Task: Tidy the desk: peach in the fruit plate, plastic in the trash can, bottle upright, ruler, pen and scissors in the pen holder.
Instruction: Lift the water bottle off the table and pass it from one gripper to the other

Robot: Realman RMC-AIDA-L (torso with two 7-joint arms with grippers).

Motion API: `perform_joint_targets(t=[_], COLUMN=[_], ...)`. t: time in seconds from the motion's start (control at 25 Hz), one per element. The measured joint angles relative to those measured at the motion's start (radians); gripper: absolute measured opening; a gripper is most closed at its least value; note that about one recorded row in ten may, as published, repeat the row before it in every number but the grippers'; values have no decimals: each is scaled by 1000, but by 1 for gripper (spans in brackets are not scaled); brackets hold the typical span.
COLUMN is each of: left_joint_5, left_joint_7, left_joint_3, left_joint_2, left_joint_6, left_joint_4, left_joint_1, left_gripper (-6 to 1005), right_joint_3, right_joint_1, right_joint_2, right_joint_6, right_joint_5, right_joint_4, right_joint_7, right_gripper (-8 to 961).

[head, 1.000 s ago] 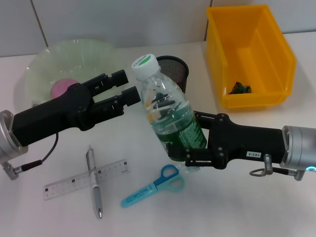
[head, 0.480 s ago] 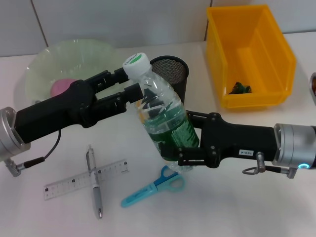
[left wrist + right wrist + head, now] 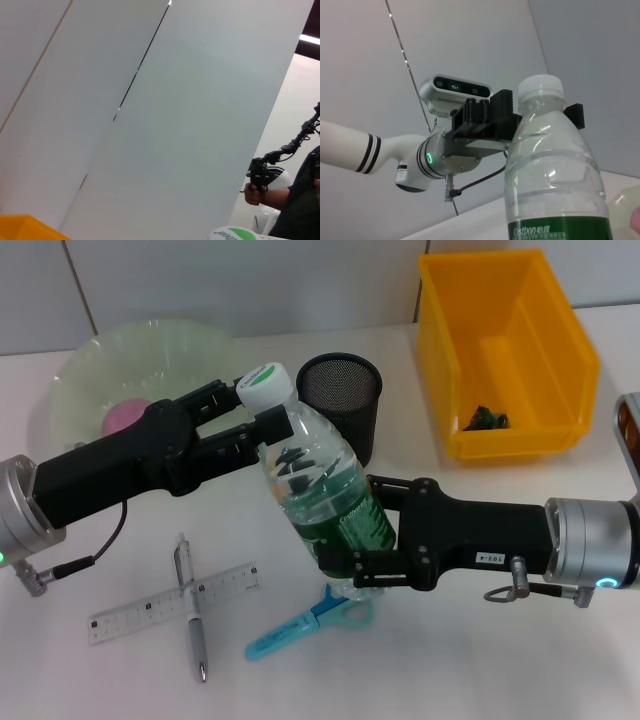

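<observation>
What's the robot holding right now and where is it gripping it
The right gripper holds the bottle by its lower, labelled body. The left gripper brackets the cap, apparently not clamped.

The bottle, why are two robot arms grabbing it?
The right claw is shut on the lower part of the bottle, holding it tilted above the desk. The left claw sits open around the white cap, as if to take hold. The peach is in the fruit plate. The ruler, pen and scissors lie on the desk, not in the pen holder.
</observation>
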Motion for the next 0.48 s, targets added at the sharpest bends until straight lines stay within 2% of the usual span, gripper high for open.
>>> perform_joint_targets(t=[0.48], left_joint_5=[-3], left_joint_7=[9], left_joint_3=[3], left_joint_2=[0], left_joint_6=[-1], left_joint_4=[-12], left_joint_1=[-1], left_gripper=[797], right_joint_3=[0], right_joint_1=[2], right_joint_2=[0], right_joint_6=[1], right_joint_5=[0], right_joint_4=[4], right_joint_7=[-7], right_gripper=[773])
